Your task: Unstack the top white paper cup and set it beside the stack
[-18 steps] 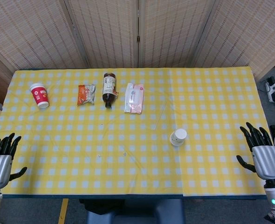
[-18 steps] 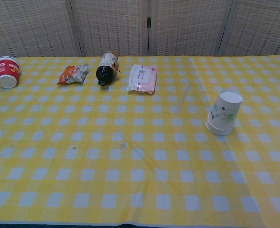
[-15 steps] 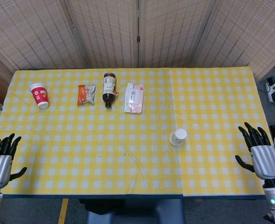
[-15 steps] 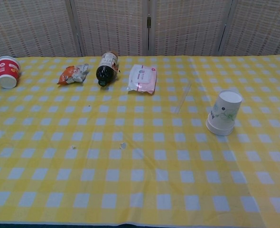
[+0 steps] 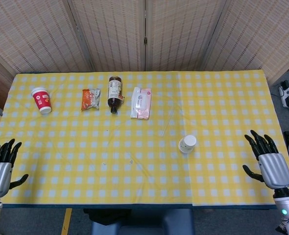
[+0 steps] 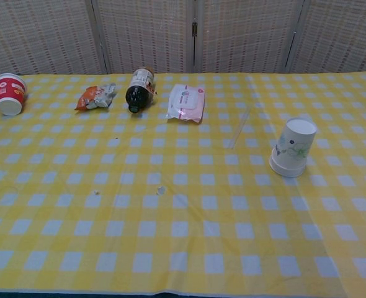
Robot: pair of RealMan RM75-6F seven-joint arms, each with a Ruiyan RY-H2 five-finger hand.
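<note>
The stack of white paper cups (image 5: pixel 187 143) stands upside down, rims on the tablecloth, toward the near right part of the tabletop (image 5: pixel 223 98), well clear of everything else; in the chest view (image 6: pixel 293 148) it shows a faint green and blue print and leans slightly, and I cannot tell from either view how many cups are nested in it. That open spot suits the job, since there is bare cloth on every side for setting a cup down next to it. Along the far edge lie the things that play no part: a red cup (image 5: pixel 41 100) near the far left corner, a snack packet (image 5: pixel 90 98), a dark bottle (image 5: pixel 114 93) on its side and a pink wipes pack (image 5: pixel 141 103). Both hands are parked off the near corners, palms down, fingers spread and holding nothing: the left hand (image 5: pixel 1 166) at the near left corner, the right hand (image 5: pixel 268 161) at the near right. Nothing has been touched on the task yet. Compared with a moment ago, the right hand has slid inward and slightly toward the near edge, closer to the stack, which reads as the start of a reach; the left hand and all the objects are where they were.
</note>
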